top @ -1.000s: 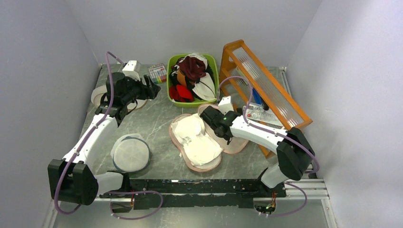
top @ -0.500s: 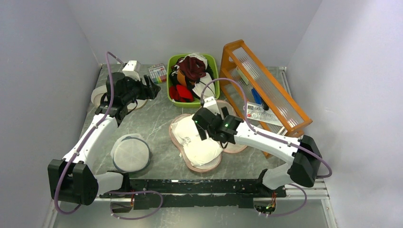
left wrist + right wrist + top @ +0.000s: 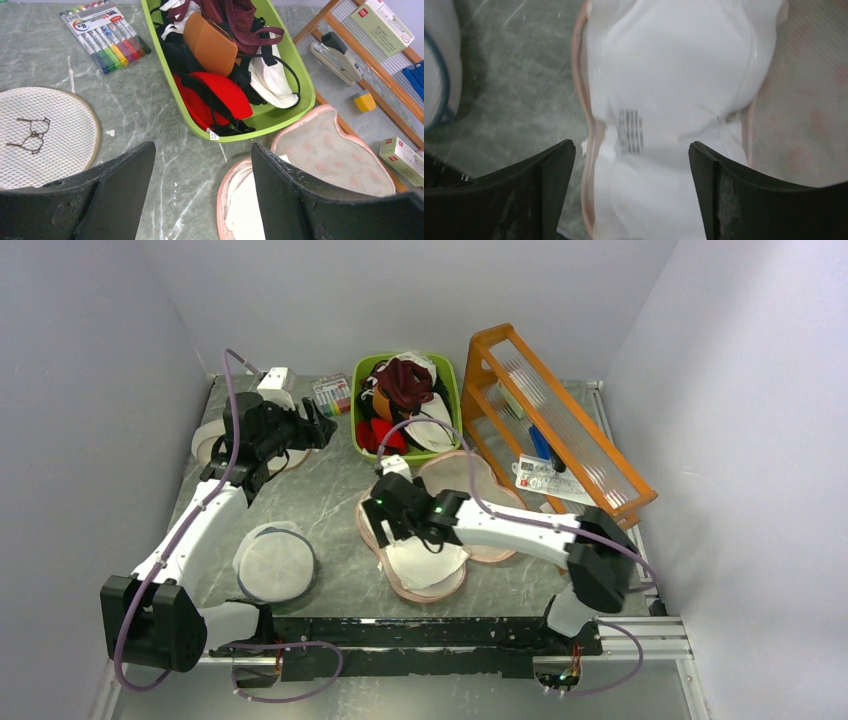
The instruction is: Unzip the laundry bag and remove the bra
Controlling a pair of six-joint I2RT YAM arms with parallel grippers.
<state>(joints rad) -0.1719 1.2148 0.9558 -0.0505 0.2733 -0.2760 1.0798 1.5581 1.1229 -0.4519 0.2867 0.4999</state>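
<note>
Your right tool (image 3: 631, 148) hangs spread above the soft, light bra (image 3: 674, 65); pinch its narrow middle, not the springy cups.

Laundry bag (image 3: 468, 480) lies unzipped, open — white bra (image 3: 669, 75) inside.

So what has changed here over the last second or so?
The right gripper swung left across the open laundry bag and now hangs open just above the bra, holding nothing. The left gripper, the bag and the bra inside it stayed put.
</note>
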